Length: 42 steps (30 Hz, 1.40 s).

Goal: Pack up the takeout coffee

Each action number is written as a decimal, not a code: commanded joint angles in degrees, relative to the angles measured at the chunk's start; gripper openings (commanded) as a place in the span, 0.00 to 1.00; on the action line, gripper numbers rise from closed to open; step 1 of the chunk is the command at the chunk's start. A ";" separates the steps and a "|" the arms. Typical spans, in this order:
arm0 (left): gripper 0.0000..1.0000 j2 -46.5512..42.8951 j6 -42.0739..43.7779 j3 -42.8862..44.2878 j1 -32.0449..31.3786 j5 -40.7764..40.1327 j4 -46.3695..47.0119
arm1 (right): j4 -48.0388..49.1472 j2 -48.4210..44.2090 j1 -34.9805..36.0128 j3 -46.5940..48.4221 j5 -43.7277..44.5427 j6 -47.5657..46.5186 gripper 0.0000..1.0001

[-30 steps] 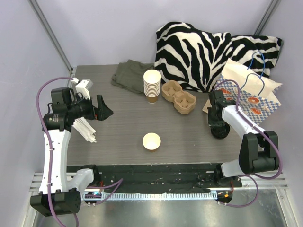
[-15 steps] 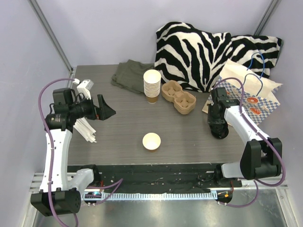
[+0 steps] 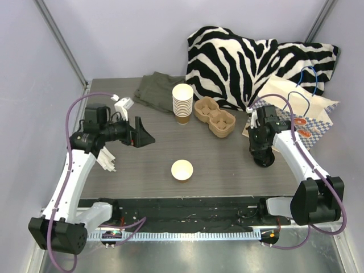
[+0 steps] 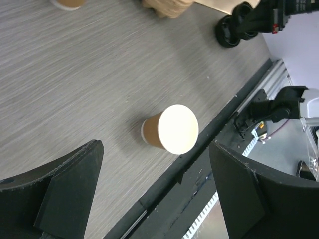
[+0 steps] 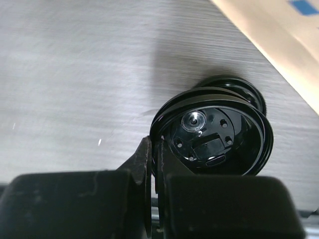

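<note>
Top external, stack [image 3: 182, 102] behind cup [image 3: 182, 169] (lid [image 3: 265, 161] far rt)

Left gripper [image 3: 145, 136] sits farther right now, out over the table toward the paper cup [image 3: 182, 169], arm stretched. Right arm's elbow drops lower and outward; right gripper [image 3: 260, 149], pinching the black lid [image 5: 219, 134], shifts slightly back.
</note>
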 commanded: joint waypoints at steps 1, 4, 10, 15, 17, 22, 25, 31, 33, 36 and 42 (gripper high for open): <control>0.91 -0.03 -2.06 0.90 -6.48 -2.38 6.49 | -3.25 -3.20 1.10 3.47 -9.96 -11.49 0.01; 0.89 3.04 -3.02 3.27 -11.49 -4.59 7.28 | -5.97 -3.99 1.27 4.61 -13.22 -15.46 0.01; 0.86 11.74 -9.70 5.92 -19.75 -5.12 14.39 | -7.91 -11.45 1.27 2.86 -15.43 -27.76 0.01; 0.86 19.28 -19.01 6.70 -29.24 -6.27 26.60 | -9.23 -19.27 1.36 -0.56 -17.46 -37.16 0.01; 0.85 22.98 -22.52 8.54 -31.80 -6.18 30.99 | -10.28 -20.69 1.36 -1.97 -17.28 -39.72 0.01; 0.82 36.96 -35.88 16.46 -38.93 -7.49 41.45 | -10.20 -28.14 1.27 -4.61 -18.77 -43.59 0.01; 0.77 43.98 -46.57 18.04 -40.86 -7.85 53.39 | -10.90 -29.74 1.36 -5.05 -18.08 -43.07 0.01; 0.68 55.85 -58.83 23.49 -44.55 -10.56 66.33 | -11.78 -30.98 1.36 -7.15 -16.58 -41.49 0.01; 0.68 57.62 -60.41 24.64 -45.61 -11.27 68.09 | -11.78 -30.10 1.36 -7.51 -15.96 -40.96 0.01; 0.67 59.91 -63.93 24.20 -46.23 -12.76 72.32 | -11.52 -28.87 1.27 -8.04 -15.08 -40.34 0.01; 0.66 62.99 -67.71 23.94 -47.19 -14.61 76.01 | -9.06 -27.03 1.27 -9.36 -12.01 -37.71 0.01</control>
